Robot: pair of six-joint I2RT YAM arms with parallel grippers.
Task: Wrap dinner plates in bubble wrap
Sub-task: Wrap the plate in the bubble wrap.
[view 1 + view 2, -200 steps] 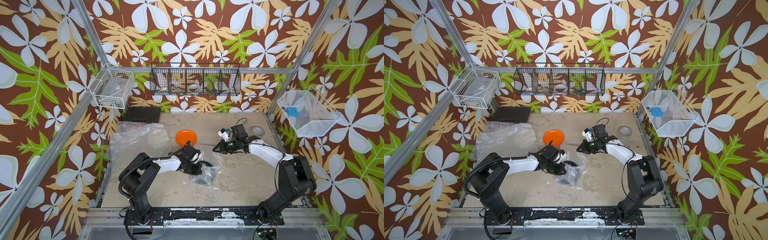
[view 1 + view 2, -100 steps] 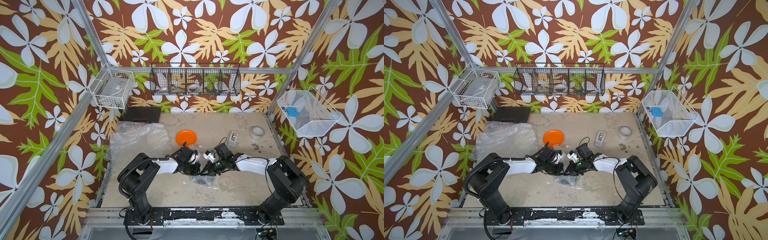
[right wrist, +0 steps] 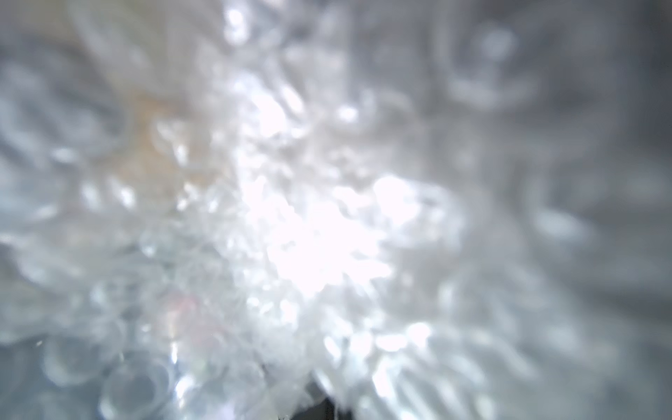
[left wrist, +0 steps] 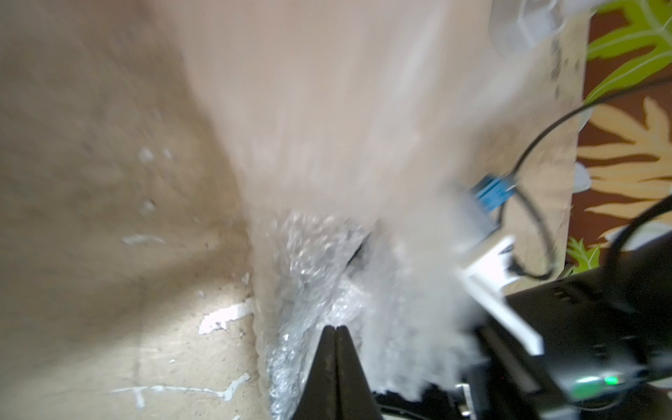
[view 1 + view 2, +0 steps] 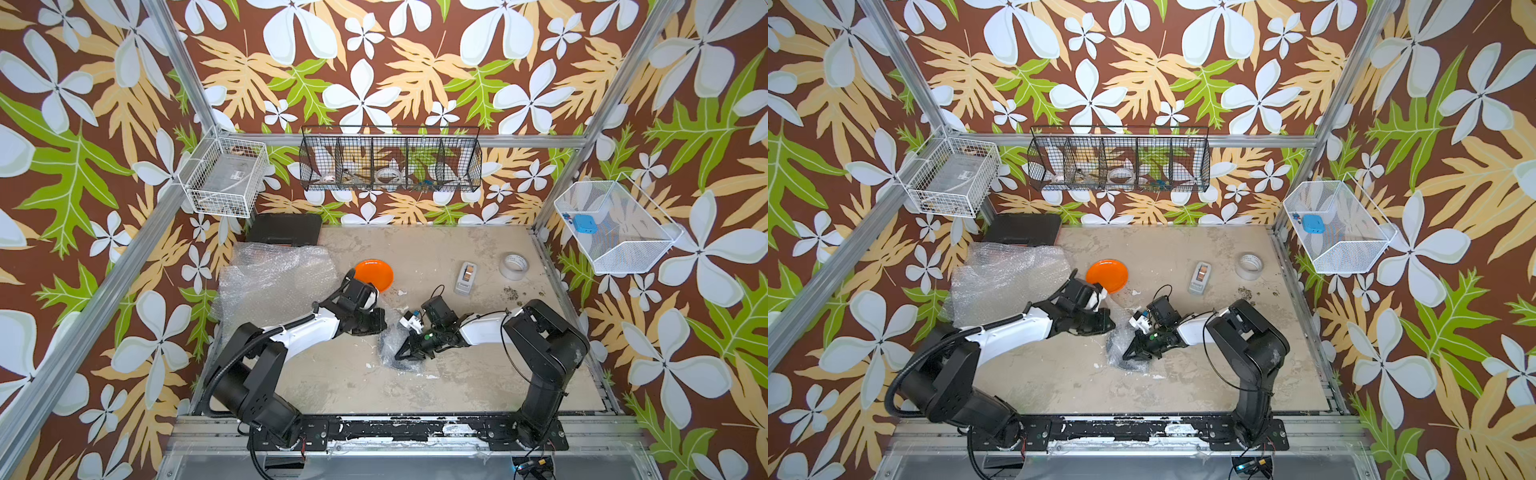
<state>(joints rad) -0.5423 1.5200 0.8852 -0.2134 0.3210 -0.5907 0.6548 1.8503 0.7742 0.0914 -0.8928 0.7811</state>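
Note:
An orange dinner plate (image 5: pixel 374 274) (image 5: pixel 1106 275) lies bare at mid-table. In front of it sits a crumpled bundle of bubble wrap (image 5: pixel 390 345) (image 5: pixel 1120 347), with a black plate's rim (image 5: pixel 395 366) (image 5: pixel 1124 365) showing through. My left gripper (image 5: pixel 381 325) (image 5: pixel 1112 324) is at the bundle's far left edge; its jaws (image 4: pixel 335 329) meet, with nothing seen between them. My right gripper (image 5: pixel 400 356) (image 5: pixel 1128 355) comes to a shut point on the bundle's right side. Blurred bubble wrap (image 3: pixel 327 218) fills the right wrist view. Loose bubble wrap sheets (image 5: pixel 274 282) (image 5: pixel 1005 282) lie at the left.
A white tape roll (image 5: pixel 514 266) and a grey dispenser (image 5: pixel 466 277) lie at the back right. A black case (image 5: pixel 284 228) sits at the back left. Wire baskets hang on the back wall (image 5: pixel 390 162), the left post (image 5: pixel 224 183) and the right wall (image 5: pixel 615 228).
My right arm swung from the back of the table forward and left, down onto the bundle. The bundle has been gathered narrower. My left gripper rose and moved back a little.

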